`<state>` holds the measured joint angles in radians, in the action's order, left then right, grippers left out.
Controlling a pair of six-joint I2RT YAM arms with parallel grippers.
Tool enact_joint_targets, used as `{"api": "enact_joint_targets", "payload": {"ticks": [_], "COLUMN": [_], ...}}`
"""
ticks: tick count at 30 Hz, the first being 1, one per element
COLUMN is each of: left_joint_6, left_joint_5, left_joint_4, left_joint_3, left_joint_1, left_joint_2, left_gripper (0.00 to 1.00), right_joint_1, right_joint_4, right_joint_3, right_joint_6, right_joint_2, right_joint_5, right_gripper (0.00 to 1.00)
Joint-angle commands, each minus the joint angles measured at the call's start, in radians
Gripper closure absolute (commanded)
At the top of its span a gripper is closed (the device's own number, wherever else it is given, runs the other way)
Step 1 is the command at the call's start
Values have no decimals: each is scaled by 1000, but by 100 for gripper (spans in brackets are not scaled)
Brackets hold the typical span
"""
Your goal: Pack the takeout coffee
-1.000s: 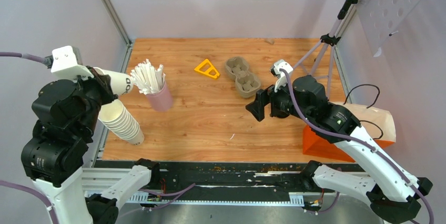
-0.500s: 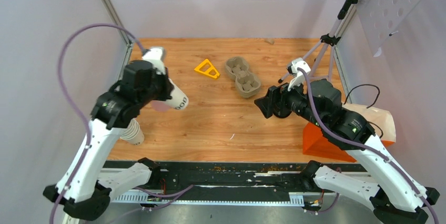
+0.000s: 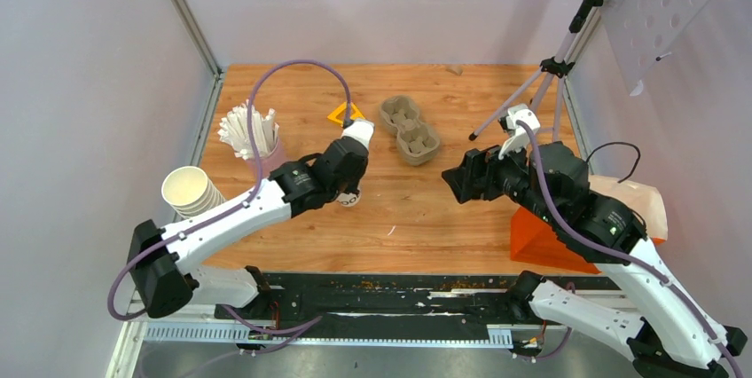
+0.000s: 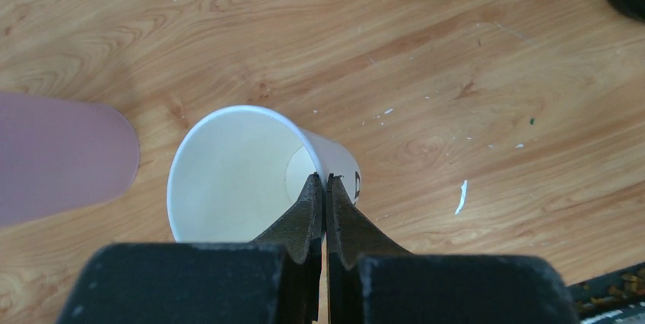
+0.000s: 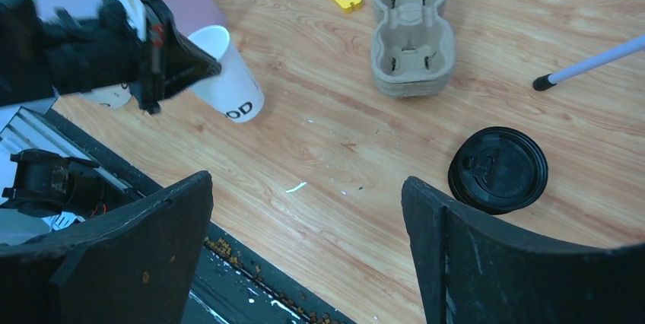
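Observation:
My left gripper [image 3: 348, 185] is shut on the rim of a lidless white paper cup [image 4: 228, 176] with black lettering. One finger is inside the cup and one outside. The cup [image 5: 232, 84] is tilted, with its base in the air above the wood left of the table's middle. A stack of round black lids [image 5: 498, 169] lies on the wood under my right gripper [image 3: 461, 181]. That gripper [image 5: 308, 187] is open, empty and held above the table. No lidded cup shows.
A grey-brown pulp cup carrier [image 3: 410, 129] and a yellow triangle [image 3: 348, 115] lie at the back middle. A pink cup of white straws [image 3: 248, 128] and a stack of cream cups [image 3: 191, 192] stand at the left. An orange box [image 3: 541, 240] and a tripod [image 3: 532, 94] are at the right.
My left arm has swung from the cup stack at the far left to the table's middle, carrying the white cup. My right gripper has shifted slightly right.

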<state>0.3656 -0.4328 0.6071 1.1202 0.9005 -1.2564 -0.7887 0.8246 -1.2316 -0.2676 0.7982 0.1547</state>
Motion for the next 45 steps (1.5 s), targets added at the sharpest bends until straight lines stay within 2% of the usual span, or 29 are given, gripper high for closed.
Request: {"api": "enact_joint_targets", "payload": {"ticks": [1, 12, 21, 27, 30, 35, 37, 45], "left_joint_6": [36, 159, 196, 198, 202, 191, 173, 139], "left_joint_5": [-113, -112, -82, -89, -103, -175, -194, -233], "left_joint_4": [-196, -227, -154, -120, -103, 36, 88, 207], "left_joint_3": [-65, -111, -37, 15, 18, 68, 86, 97], "left_joint_1": [44, 157, 212, 212, 212, 212, 212, 212], "left_joint_2": [-35, -157, -182, -50, 25, 118, 162, 363], "left_gripper": [100, 99, 81, 64, 46, 16, 1, 0], "right_joint_1": [2, 2, 2, 2, 2, 2, 3, 5], "right_joint_4": [8, -2, -7, -14, -19, -36, -30, -8], "right_joint_3": [-28, -4, 18, 34, 48, 71, 72, 76], "right_joint_6": [1, 22, 54, 42, 30, -7, -23, -4], "right_joint_2": [-23, -19, -22, -23, -22, -6, 20, 154], "right_joint_5": [51, 52, 57, 60, 52, 31, 45, 154], "right_gripper": [6, 5, 5, 5, 5, 5, 6, 11]}}
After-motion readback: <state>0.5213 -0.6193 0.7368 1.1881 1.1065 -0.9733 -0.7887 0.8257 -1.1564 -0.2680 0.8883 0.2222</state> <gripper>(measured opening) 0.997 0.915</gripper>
